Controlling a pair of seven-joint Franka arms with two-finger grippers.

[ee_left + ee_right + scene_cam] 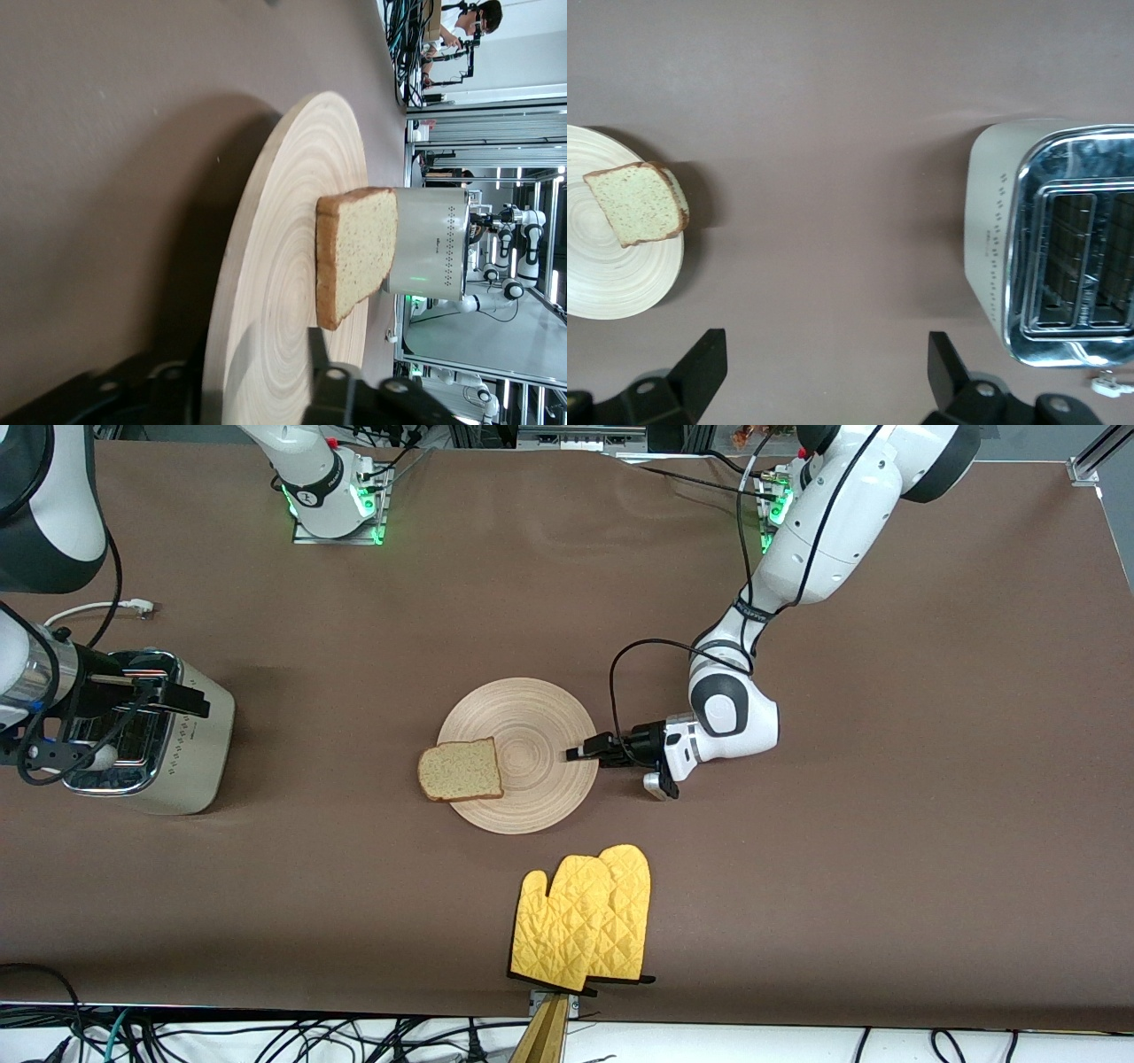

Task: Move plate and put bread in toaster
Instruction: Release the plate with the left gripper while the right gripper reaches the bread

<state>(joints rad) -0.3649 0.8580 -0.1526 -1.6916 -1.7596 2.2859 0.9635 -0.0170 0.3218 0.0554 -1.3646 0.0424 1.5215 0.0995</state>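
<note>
Front view. Plate (pixel 523 762): mid-table, flat on the cloth. Bread (pixel 460 770): lies on the plate's rim toward the right arm's end, one edge overhanging onto the table. Left gripper (pixel 576 753): low, at the plate's edge toward the left arm's end, fingertips straddling the rim; whether they are pinching it cannot be told here. Toaster (pixel 151 740): well apart from the left gripper, at the right arm's end. Right gripper (pixel 173 695): up over the toaster, holding nothing; arm is moving. Yellow oven mitts (pixel 585 921): nearer the camera than the plate, not in play.

Left wrist view. Plate (pixel 283 292) runs straight out from between the gripper's fingers (pixel 332 394), one above the rim and one below; jaws part-way apart, grip uncertain. Bread (pixel 354 252) sits ahead of the fingertips on the plate, toaster (pixel 430 243) past it.

Right wrist view. Fingers (pixel 700 363) spread wide, empty. Toaster (pixel 1050 239) with both slots vacant just ahead of one finger; plate (pixel 611 266) and bread (pixel 638 204) ahead of the other, well apart.

Judgement: the plate-moving step looks to be done. Next calls for the right gripper to descend on the bread's overhanging edge.
</note>
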